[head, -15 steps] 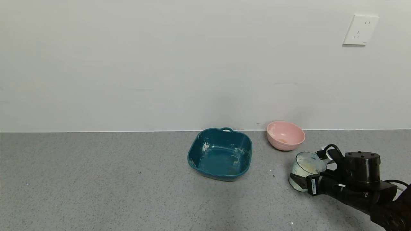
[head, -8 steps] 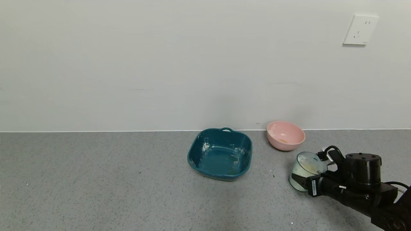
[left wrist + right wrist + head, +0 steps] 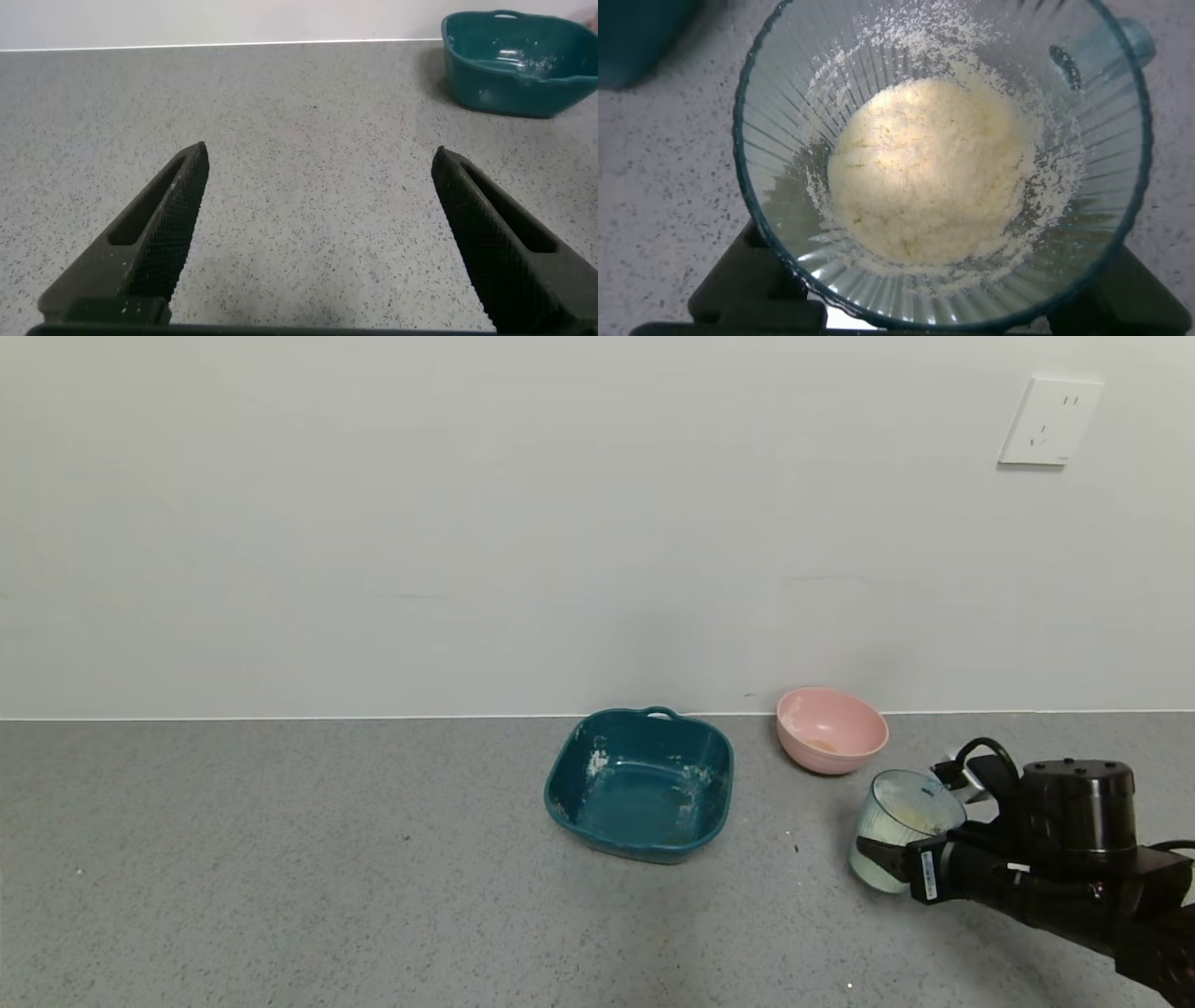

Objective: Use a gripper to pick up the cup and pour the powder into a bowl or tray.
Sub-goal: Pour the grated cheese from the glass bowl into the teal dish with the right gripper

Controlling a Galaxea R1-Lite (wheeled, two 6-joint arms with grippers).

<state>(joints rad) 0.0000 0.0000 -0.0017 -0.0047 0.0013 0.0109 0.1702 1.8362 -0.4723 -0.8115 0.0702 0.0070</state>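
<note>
My right gripper (image 3: pixel 887 845) is shut on the ribbed pale blue-green cup (image 3: pixel 898 829) and holds it just above the grey counter at the right, tilted a little. In the right wrist view the cup (image 3: pixel 785 84) fills the picture, with clumpy off-white powder (image 3: pixel 929 168) heaped in its bottom. The dark teal basin (image 3: pixel 642 784) with white-smeared walls sits to the left of the cup, near the wall. My left gripper (image 3: pixel 318 196) is open and empty over bare counter, out of the head view; the basin (image 3: pixel 519 61) shows far off in its view.
A round pink bowl (image 3: pixel 830 729) stands by the wall, just behind the cup and right of the basin. A white wall socket (image 3: pixel 1049 422) is at the upper right. The grey counter (image 3: pixel 280 859) stretches left of the basin.
My right gripper has lifted the cup slightly off the counter and shifted it a little to the right. The basin and pink bowl have not moved.
</note>
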